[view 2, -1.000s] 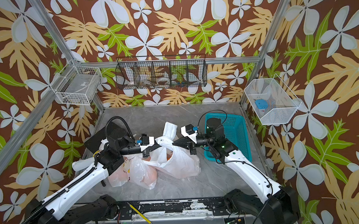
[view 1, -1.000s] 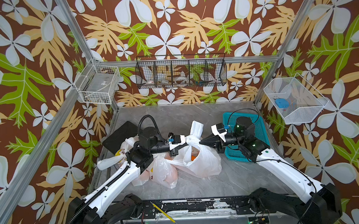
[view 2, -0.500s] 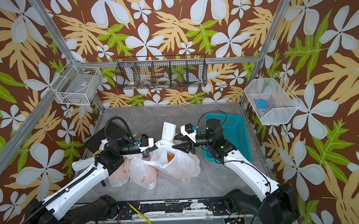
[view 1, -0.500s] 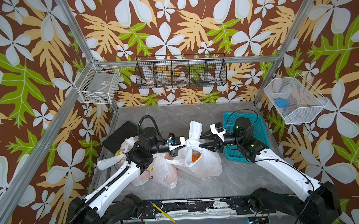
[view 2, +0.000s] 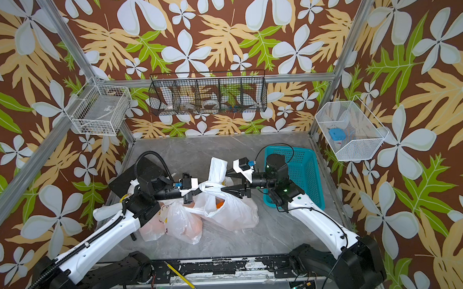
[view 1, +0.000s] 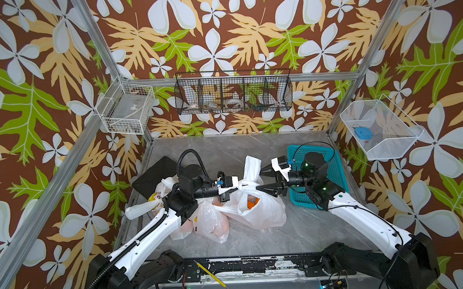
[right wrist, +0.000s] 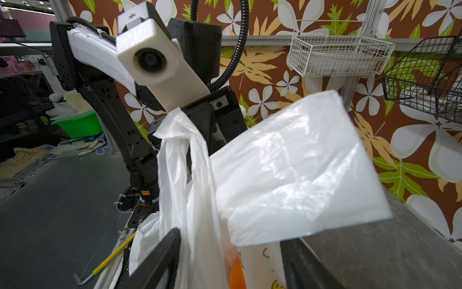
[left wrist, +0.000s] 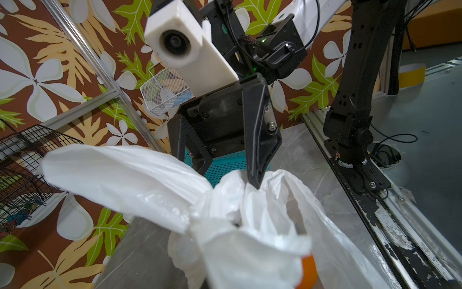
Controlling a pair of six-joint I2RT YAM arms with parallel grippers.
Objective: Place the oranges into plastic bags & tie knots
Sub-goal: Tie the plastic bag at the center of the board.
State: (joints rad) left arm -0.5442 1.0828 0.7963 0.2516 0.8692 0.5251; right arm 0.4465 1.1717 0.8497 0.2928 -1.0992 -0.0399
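- Hard to make out at the left gripper (view 1: 236, 188): fingertips buried in white film in both top views. From the right wrist view, clamped tight on a handle strip (right wrist: 180, 150) of the middle plastic bag (view 1: 265, 213).
- Right gripper (view 1: 260, 179): spread wide, gripping nothing, one fingertip (left wrist: 257, 165) touching the plastic at the knot (view 1: 249, 185).
- Directly between the two grippers: the knot, with a loose end (view 1: 252, 165) standing up beside the right gripper's upper finger.
- Below both grippers: the bag body, slumped on the table (view 1: 296, 236).
- Just under the right gripper's tip, through the bag mouth: a sliver of one orange (view 1: 251, 203), anything else masked by plastic.
- Beneath the left arm, behind the left gripper: two more plastic bags (view 1: 211, 222), contents only a blurred orange tint, knots impossible to tell.
- Behind the right gripper: teal basket (view 1: 333, 173), partly covered by the arm.
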